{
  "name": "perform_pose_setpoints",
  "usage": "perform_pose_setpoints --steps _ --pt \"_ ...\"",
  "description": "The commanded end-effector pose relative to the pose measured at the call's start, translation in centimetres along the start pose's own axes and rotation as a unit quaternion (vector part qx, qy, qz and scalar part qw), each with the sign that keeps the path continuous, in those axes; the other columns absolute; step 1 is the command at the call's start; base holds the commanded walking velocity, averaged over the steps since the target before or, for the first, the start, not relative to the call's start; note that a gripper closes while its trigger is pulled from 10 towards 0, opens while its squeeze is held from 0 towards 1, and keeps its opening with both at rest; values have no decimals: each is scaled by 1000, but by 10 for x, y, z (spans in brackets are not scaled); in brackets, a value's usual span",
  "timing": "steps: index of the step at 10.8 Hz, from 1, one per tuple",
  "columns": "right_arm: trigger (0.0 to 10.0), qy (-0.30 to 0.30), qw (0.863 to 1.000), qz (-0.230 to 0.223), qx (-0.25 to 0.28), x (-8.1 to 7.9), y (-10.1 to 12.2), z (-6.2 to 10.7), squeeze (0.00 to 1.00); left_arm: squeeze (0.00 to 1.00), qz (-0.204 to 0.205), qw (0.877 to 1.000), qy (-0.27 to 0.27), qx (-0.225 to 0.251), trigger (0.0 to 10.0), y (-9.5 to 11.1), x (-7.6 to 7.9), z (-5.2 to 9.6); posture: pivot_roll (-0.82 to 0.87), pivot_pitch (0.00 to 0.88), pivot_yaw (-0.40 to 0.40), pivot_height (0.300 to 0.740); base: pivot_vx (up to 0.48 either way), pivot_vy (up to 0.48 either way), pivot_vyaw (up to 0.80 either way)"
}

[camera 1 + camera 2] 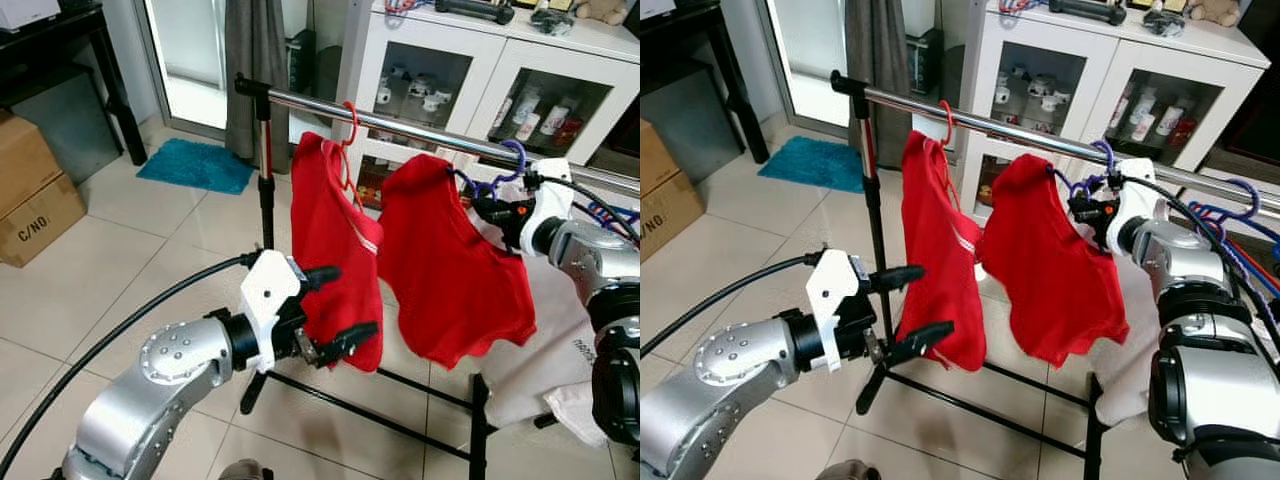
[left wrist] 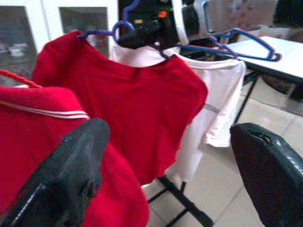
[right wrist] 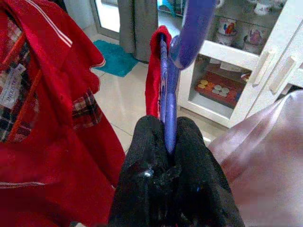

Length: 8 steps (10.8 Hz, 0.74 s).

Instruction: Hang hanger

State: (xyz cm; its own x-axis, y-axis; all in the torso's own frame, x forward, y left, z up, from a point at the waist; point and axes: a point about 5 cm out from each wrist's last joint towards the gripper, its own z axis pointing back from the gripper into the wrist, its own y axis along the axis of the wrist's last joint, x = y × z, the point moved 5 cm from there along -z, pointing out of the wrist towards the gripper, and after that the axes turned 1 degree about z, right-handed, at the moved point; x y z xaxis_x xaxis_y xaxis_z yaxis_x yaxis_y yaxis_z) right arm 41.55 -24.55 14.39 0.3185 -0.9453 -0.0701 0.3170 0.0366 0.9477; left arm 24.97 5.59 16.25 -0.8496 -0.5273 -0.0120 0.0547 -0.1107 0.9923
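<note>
A purple hanger (image 1: 500, 178) carrying a red shirt (image 1: 450, 270) has its hook over the chrome rail (image 1: 400, 125) of a clothes rack. My right gripper (image 1: 492, 212) is shut on the purple hanger (image 3: 168, 109) just below its hook, at the shirt's neck. A second red garment (image 1: 335, 250) hangs on a red hanger (image 1: 348, 130) further left on the rail. My left gripper (image 1: 335, 310) is open, low in front of the rack, its fingers (image 2: 71, 175) beside the hem of that second garment without holding it.
A white garment (image 1: 555, 350) hangs at the right end of the rail. The rack's black post (image 1: 264, 180) and base bar (image 1: 380, 425) stand on a tiled floor. A white glass-door cabinet (image 1: 480, 80) is behind, cardboard boxes (image 1: 30, 190) and a teal mat (image 1: 195, 165) to the left.
</note>
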Motion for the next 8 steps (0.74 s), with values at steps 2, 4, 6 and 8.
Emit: perform_pose_setpoints --steps 2,4,6,8 --pt "0 -15 999 12 35 7 12 8 0 800 -4 997 71 -9 10000 -7 -18 -1 137 39 -56 740 0 0 0" --pt "0 -7 996 37 81 -1 22 24 0 333 -1 988 156 10 10000 -6 -41 1 129 24 -52 740 0 0 0" --pt "0 -1 996 65 68 -15 7 45 0 165 12 981 193 14 10000 -11 -46 4 119 14 -59 740 0 0 0" --pt "0 -22 996 74 46 -31 -20 72 0 165 14 980 199 17 10000 -14 -47 -4 102 17 -49 740 -253 0 0"
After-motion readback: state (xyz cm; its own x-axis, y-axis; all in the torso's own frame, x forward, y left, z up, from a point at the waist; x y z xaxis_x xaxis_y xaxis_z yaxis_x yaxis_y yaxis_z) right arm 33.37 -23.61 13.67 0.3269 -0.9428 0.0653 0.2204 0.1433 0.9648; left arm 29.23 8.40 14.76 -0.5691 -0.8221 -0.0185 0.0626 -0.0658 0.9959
